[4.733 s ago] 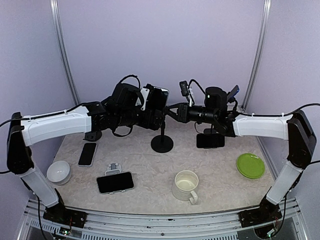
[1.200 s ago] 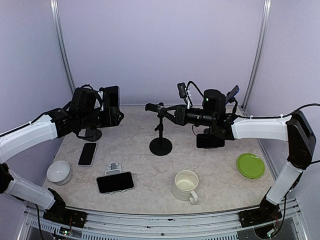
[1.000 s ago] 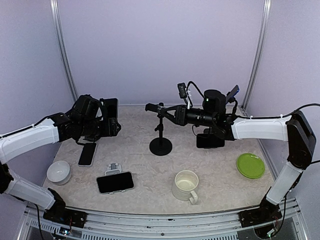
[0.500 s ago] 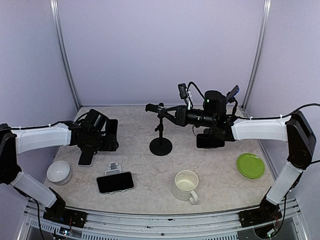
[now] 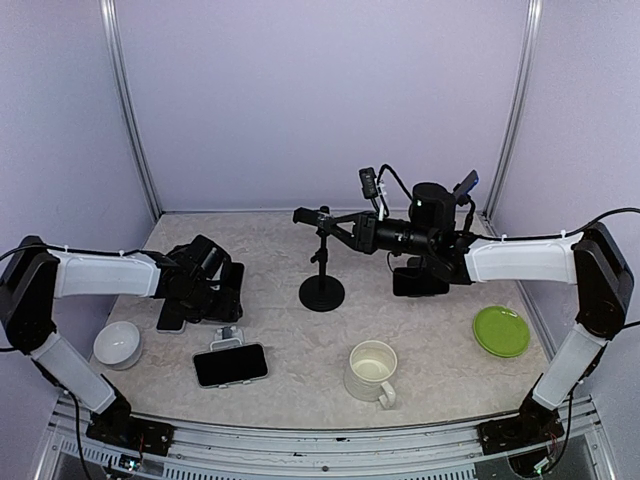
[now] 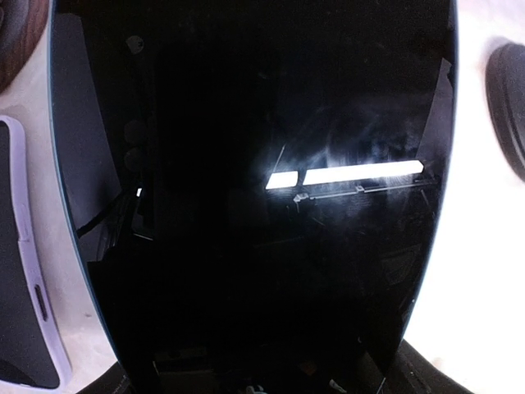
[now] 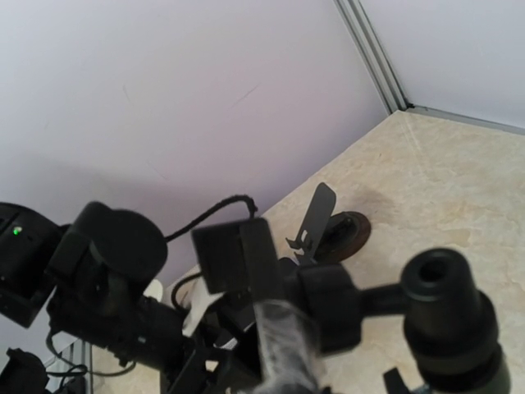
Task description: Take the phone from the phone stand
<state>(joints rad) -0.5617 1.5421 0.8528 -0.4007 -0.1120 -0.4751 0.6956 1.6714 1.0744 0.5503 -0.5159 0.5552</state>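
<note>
The black phone point(image 5: 228, 288) is off the phone stand point(image 5: 322, 290) and sits low over the table at the left, with my left gripper point(image 5: 212, 290) shut on it. Its dark screen point(image 6: 246, 164) fills the left wrist view and hides the fingers. I cannot tell whether it touches the table. The stand is a black round base with a thin pole and an empty clamp head point(image 5: 312, 216). My right gripper point(image 5: 345, 226) is shut on the stand's head. The clamp point(image 7: 246, 254) and ball joint point(image 7: 443, 304) loom close in the right wrist view.
A second phone point(image 5: 170, 320) lies flat just left of the held one. Another phone point(image 5: 230, 364) leans on a small white holder in front. A white bowl point(image 5: 117, 344), a mug point(image 5: 371, 371), a green plate point(image 5: 501, 331) and a dark phone point(image 5: 418, 283) under the right arm stand around.
My left arm has come down and drawn back toward the near left with the phone, from well above the table to just over it. The right arm and the stand have not moved.
</note>
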